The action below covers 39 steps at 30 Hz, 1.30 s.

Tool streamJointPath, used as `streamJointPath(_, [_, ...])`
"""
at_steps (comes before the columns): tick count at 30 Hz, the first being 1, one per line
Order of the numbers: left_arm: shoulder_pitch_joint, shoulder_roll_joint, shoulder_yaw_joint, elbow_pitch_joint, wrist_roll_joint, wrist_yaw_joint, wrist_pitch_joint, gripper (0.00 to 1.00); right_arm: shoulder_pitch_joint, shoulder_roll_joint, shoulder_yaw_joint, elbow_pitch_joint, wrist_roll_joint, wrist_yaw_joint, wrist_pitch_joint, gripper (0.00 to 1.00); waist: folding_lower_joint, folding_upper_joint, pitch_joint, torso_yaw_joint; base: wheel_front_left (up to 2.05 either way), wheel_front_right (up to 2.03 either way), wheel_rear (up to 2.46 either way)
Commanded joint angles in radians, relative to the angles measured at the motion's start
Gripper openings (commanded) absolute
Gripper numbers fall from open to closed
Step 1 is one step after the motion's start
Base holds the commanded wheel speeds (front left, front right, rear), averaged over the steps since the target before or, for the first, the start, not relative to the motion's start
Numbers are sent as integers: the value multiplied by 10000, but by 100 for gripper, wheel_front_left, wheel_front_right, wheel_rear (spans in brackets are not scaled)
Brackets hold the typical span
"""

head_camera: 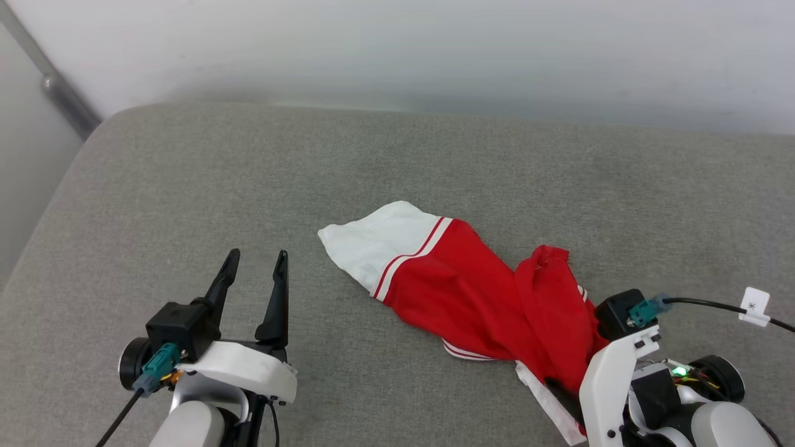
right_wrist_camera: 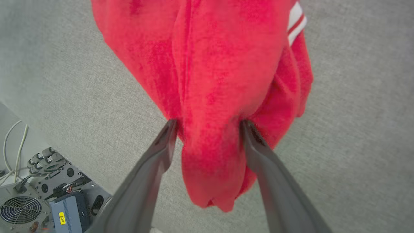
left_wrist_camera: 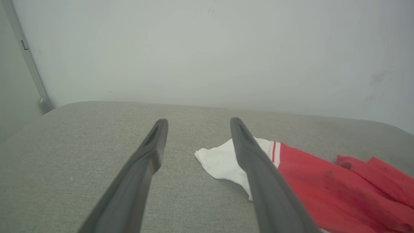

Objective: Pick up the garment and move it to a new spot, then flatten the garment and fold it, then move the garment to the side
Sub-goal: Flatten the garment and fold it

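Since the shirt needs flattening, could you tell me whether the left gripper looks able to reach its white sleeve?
Probably yes: the left gripper stands open beside the white sleeve, with only bare cushion between them.

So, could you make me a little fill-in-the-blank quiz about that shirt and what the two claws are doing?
1. The garment is mostly ___, with a white sleeve.
2. It lies on a ___ cushion.
3. The left gripper, over bare cushion, has its jaws ___.
4. The right gripper has a bunch of the garment ___ its fingers.
Missing words: red; grey; open; between.
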Motion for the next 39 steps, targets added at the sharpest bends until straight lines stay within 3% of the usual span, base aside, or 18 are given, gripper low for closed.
streamJointPath(1, [-78, -78, 72, 49, 91, -54, -24, 100, -179, -46, 19, 20, 67, -3, 64, 100, 0, 0, 164, 177, 0, 0, 0])
streamJointPath(2, [-105, -128, 120, 71, 104, -84, -24, 100, -196, -68, 60, 64, 111, -3, 197, 100, 0, 0, 220, 213, 0, 0, 0])
streamJointPath(3, [-137, -178, 170, 85, 145, -139, -24, 100, -224, -106, 80, 90, 125, -3, 285, 52, 0, 0, 270, 243, 0, 0, 0])
streamJointPath(4, [-141, -242, 227, 103, 175, -173, -24, 100, -312, -114, 87, 59, 170, -3, 279, 16, 0, 0, 303, 262, 0, 0, 0])
streamJointPath(5, [-126, -278, 294, 114, 199, -195, -24, 100, -387, -102, 94, 14, 216, -3, 265, 0, 0, 0, 331, 266, 0, 0, 0])
streamJointPath(15, [-315, -658, 809, 170, 554, -623, -25, 100, -1787, -205, -934, -219, 144, -3, -892, 0, 0, 0, 743, 174, 0, 0, 0])
streamJointPath(23, [-827, -1121, 958, 227, 892, -1090, -25, 100, -3487, -553, -2428, 1762, 281, -3, -1586, 0, 0, 0, 1638, 493, 0, 0, 0])
streamJointPath(30, [-1101, -1481, 1318, 393, 1200, -1427, -25, 100, -4323, -848, -2577, 3881, 428, -3, -2818, 0, 0, 0, 2168, 628, 0, 0, 0])
streamJointPath(31, [-1074, -1513, 1364, 412, 1247, -1471, -25, 100, -4321, -851, -2566, 4185, 456, -3, -3052, 31, 0, 0, 2186, 619, 0, 0, 0])
streamJointPath(32, [-1055, -1550, 1420, 442, 1291, -1492, -25, 100, -4335, -829, -2473, 4453, 519, -3, -3242, 100, 0, 0, 2194, 607, 0, 0, 0])
streamJointPath(39, [-885, -1623, 1847, 551, 1602, -1661, -25, 100, -4229, -669, -2058, 4825, 865, -3, -5230, 100, 0, 0, 1847, 221, 0, 0, 0])
